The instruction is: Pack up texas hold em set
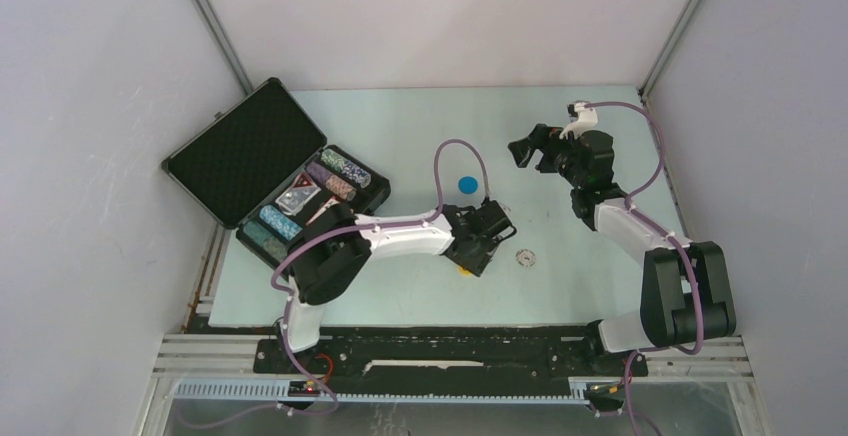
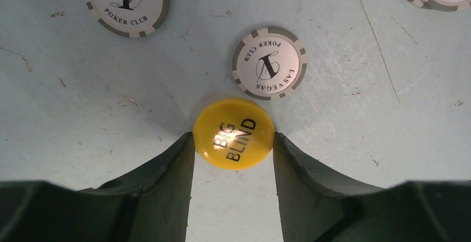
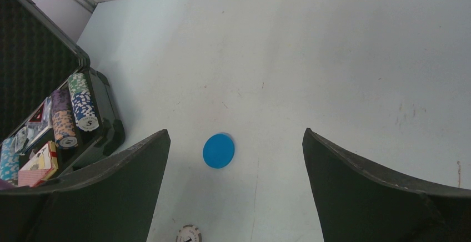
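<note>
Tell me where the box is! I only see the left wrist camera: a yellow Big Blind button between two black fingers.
Observer: The briefcase lies open at the far left of the table, left of the left gripper that holds your yellow disc.
Operator: Any more bits left out?
Observer: A blue disc lies farther back, beyond your gripper.
Operator: What's the other arm doing?
Observer: The right gripper is open, its camera looking down at that blue disc.
</note>
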### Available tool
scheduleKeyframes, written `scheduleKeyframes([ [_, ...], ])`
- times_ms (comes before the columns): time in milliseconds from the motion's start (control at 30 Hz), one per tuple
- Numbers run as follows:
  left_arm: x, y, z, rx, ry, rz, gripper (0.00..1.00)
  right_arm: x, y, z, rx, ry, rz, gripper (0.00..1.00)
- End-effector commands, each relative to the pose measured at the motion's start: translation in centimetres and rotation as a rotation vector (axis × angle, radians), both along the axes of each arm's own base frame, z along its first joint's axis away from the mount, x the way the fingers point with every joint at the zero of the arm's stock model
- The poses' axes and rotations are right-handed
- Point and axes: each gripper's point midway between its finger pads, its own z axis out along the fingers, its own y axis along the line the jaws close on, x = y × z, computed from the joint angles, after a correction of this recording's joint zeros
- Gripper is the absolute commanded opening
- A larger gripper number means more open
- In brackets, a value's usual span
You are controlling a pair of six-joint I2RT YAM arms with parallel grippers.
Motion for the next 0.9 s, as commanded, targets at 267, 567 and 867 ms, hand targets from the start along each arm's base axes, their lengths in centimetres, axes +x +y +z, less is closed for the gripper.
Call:
scheduleKeyframes([
  [267, 5.4, 6.7, 9.4, -0.146, -0.165, 0.198, 0.43, 0.9, -0.1, 2.4, 0.018, -0.059, -0.006, 1.00],
  [567, 8.3, 23.7, 13.0, -0.077, -0.257, 0.524, 0.48, 0.9, 0.0, 2.5, 0.021, -0.059, -0.005, 1.00],
  [867, 10.1, 30.4, 10.4, -0.055, -0.147, 0.654, 0.46, 1.0, 0.0, 2.5, 0.025, -0.060, -0.001, 1.00],
])
